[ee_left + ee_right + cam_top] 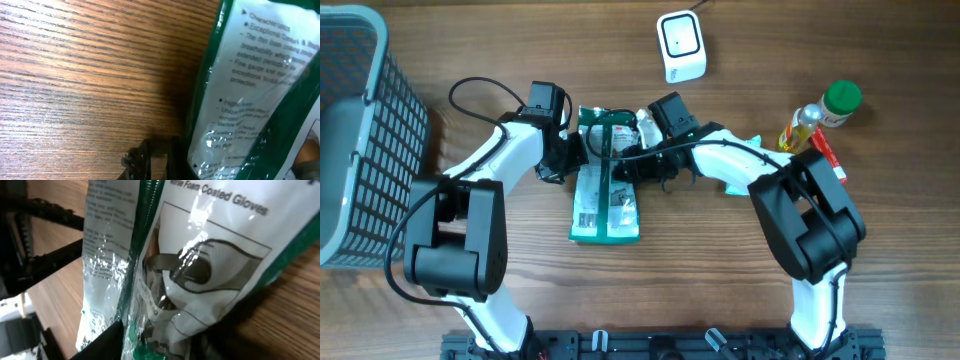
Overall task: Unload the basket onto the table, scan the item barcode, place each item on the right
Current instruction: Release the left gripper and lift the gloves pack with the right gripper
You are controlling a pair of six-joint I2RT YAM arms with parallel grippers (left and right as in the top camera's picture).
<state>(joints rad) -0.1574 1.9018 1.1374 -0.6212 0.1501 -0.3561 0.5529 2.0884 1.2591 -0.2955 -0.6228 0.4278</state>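
Overhead and wrist views, barcode-scanning task. The glove pack [605, 200], a green-and-white film bag printed "Nitrile Foam Coated Gloves", lies at the centre of the worktop [720, 270]. Its upper end is bunched between the two arms, and its lower end appears to rest on the wood.

The right end effector [638, 165] is open at the pack, whose film runs down between its fingers in the right wrist view. The left end effector [568, 155] is closed at the pack's left edge. Whether it pinches the film cannot be told.

The white barcode scanner [681, 45] stands well apart, toward the far edge.

Risks, as judged from these views:
- The glossy film may slip from a one-sided hold.
- The limp bag may fold over its own barcode, though one is visible in the overhead view.
- Glare on the plastic may spoil a read.
- The two arms work close together and could foul each other's cables.

The surface is brown wood-grain laminate, matt and level. A grey mesh basket [360, 130] sits at the left, and a green-capped bottle [825, 110] at the right. Little of the room beyond the worktop is shown.
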